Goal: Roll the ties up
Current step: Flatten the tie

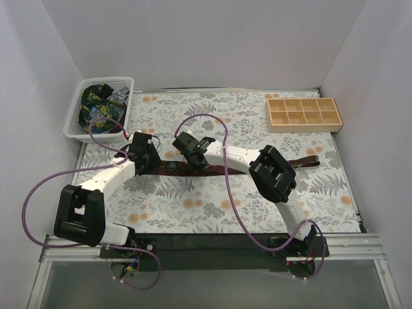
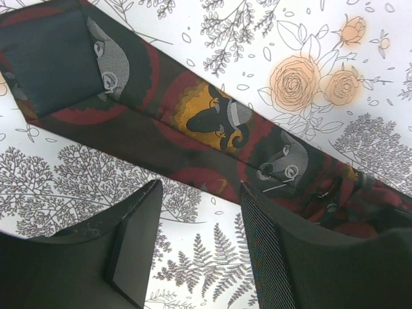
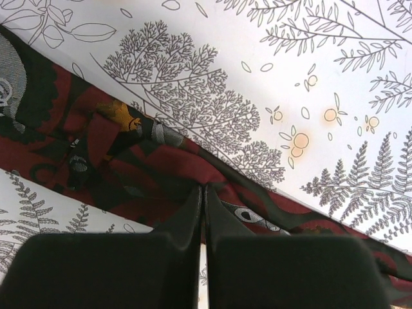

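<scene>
A maroon tie (image 1: 238, 168) with dark, grey and gold figures lies stretched across the flowered tablecloth, from the left arm to the right. In the left wrist view the tie (image 2: 193, 122) runs diagonally just beyond my left gripper (image 2: 199, 193), whose jaws are open with only cloth between them; its right finger (image 2: 257, 232) overlaps the tie's near edge. My right gripper (image 3: 203, 190) is shut, its tips meeting on a small pucker of the tie (image 3: 116, 154). From above, the left gripper (image 1: 149, 161) and the right gripper (image 1: 190, 151) sit close together over the tie's left part.
A white plastic basket (image 1: 76, 122) at the back left holds more dark patterned ties (image 1: 96, 103). A wooden compartment tray (image 1: 302, 114) stands at the back right. White walls close in the table on three sides.
</scene>
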